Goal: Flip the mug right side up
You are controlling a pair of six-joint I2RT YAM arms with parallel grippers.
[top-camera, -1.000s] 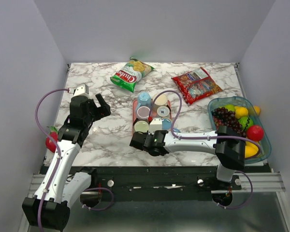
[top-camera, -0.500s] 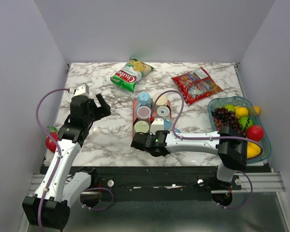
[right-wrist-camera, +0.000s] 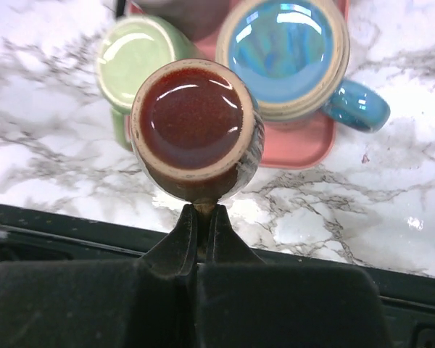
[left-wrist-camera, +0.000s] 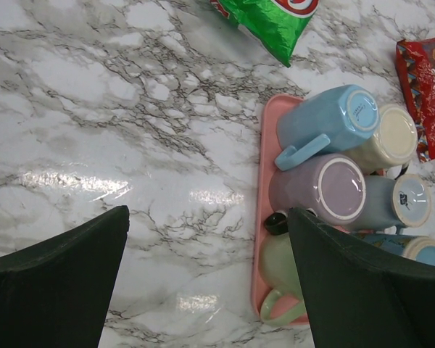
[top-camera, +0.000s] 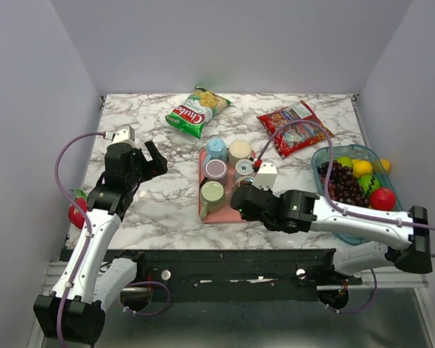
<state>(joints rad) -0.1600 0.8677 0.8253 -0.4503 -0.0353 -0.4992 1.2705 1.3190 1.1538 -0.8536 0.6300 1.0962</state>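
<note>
My right gripper [right-wrist-camera: 201, 210] is shut on the handle of a brown mug [right-wrist-camera: 192, 119], whose glossy red-brown underside faces the wrist camera. It hangs above the near edge of the pink tray [right-wrist-camera: 304, 148], over the marble. In the top view this gripper [top-camera: 241, 201] sits at the tray's near right, and the mug is mostly hidden under it. A green mug [right-wrist-camera: 134, 54] and a teal mug [right-wrist-camera: 286, 54] sit on the tray below. My left gripper [top-camera: 154, 159] is open and empty over bare marble left of the tray [left-wrist-camera: 264, 217].
The tray also holds light blue [top-camera: 216, 148], cream [top-camera: 239, 151], purple [top-camera: 216, 169] and grey-blue [top-camera: 244, 168] mugs. A green chips bag [top-camera: 197, 110] and a red snack bag [top-camera: 295, 127] lie at the back. A fruit bowl [top-camera: 333, 151] stands at the right.
My right arm has swung out to the right. Its gripper rose above the tray's near edge and turned, holding the brown mug. The left arm has not moved.
</note>
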